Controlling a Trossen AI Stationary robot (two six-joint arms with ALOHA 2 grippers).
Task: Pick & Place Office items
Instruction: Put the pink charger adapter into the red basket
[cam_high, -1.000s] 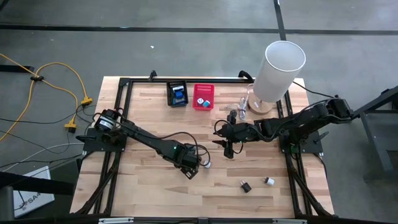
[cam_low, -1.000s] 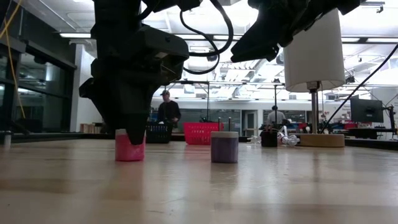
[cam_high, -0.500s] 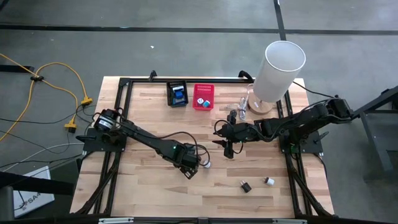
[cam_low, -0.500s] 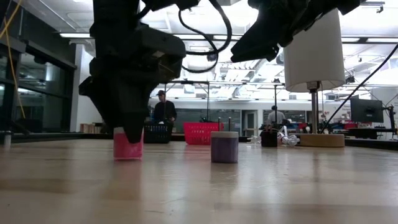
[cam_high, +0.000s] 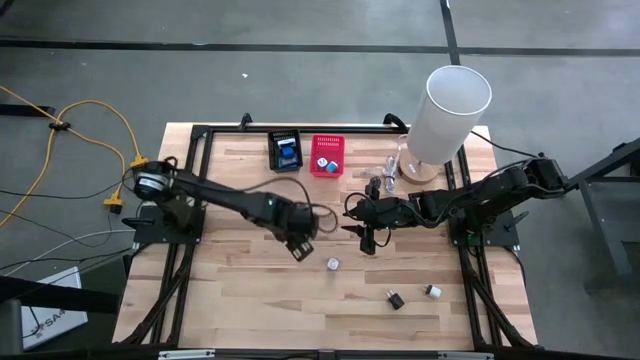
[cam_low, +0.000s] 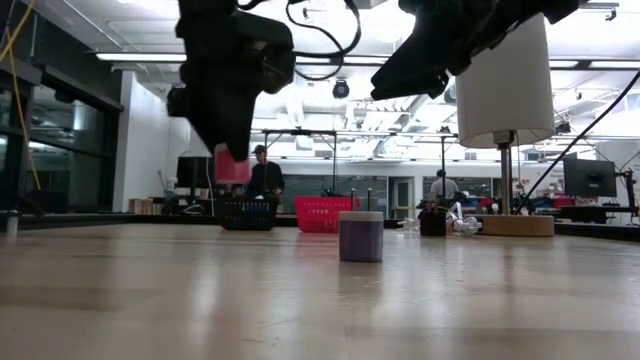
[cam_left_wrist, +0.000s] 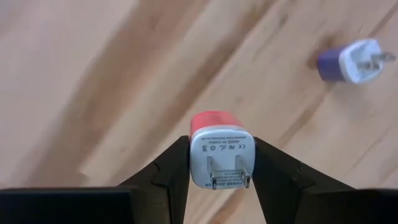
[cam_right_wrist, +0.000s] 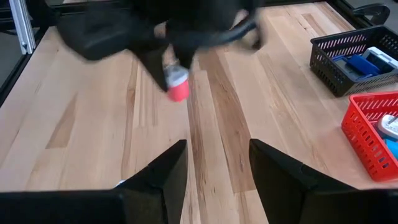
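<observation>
Left arm reaches across the table, its pincer raised, clamped on a pink plug adapter; right pincer hovers mid-table, fingers apart, holding nothing

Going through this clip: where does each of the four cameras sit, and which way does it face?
High: above, straight down; both arms, table.
Low: table height, level toward the room; both arms enter from above.
Left wrist: past the left gripper, shut on the pink charger.
Right wrist: past the open right gripper toward the red basket.
Shared: the pink charger shows in low and both wrist views; the purple charger in high, low and left wrist.
</observation>
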